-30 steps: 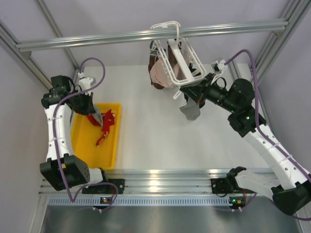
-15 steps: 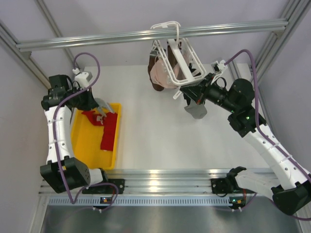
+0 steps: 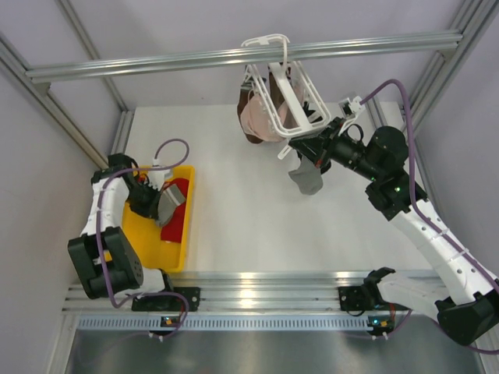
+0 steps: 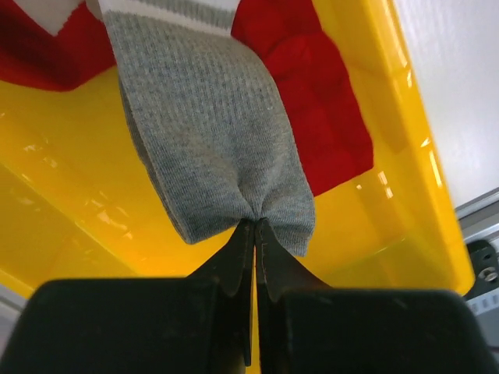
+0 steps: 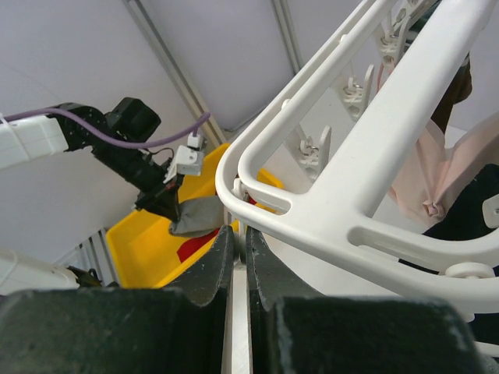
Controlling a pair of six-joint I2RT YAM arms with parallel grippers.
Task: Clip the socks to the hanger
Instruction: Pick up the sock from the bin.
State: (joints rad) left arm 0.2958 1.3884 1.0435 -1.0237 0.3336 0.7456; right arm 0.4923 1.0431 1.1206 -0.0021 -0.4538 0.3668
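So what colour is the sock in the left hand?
The sock is grey knit with white stripes; it shows clearest in the left wrist view.

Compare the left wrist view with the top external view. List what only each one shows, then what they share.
Only the left wrist view: the left fingers, seen up close, pinched shut on a fold of the grey sock.

Only the top external view: the white hanger hooked over the overhead bar, a pale-pink sock on it, the right arm reaching to it, and a second grey sock hanging there.

Both: the grey sock, the red sock under it, and the yellow tray.
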